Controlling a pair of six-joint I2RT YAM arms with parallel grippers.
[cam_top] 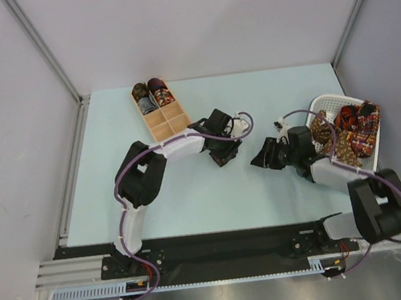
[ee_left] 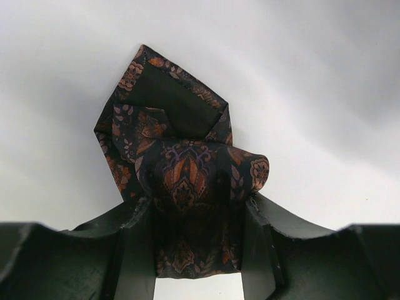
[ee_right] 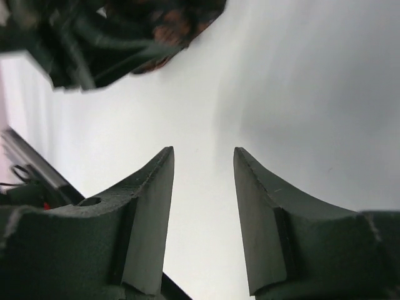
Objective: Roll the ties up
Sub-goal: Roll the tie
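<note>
Clearly my left end effector [ee_left: 199, 212] is clamped on the dark tie [ee_left: 181, 156]: the two fingers press the fabric from both sides, the rolled part bulges out just above them, and the pointed end stands up behind it, showing its plain lining. My right end effector [ee_right: 202, 153] has its fingers apart with nothing between them, and it hangs over the pale worktop [cam_top: 213, 192] near the left one. I judge this tie as very light and soft; it has only a little stiffness of its own, so the coil will open by itself if nothing presses on it. The woven surface looks smooth, maybe a little slippery, so the layers can slide sideways and the roll can become a cone. For this reason I think the best place to hold is across the coil, on its flat sides, and not on the free point, which would only fold. The empty end effector could take the loose tail. Other loose ties [cam_top: 348, 132] lie heaped in the white basket [cam_top: 319, 101] on the right, and rolled ties [cam_top: 151, 94] sit in the far compartments of the wooden box [cam_top: 171, 120].
</note>
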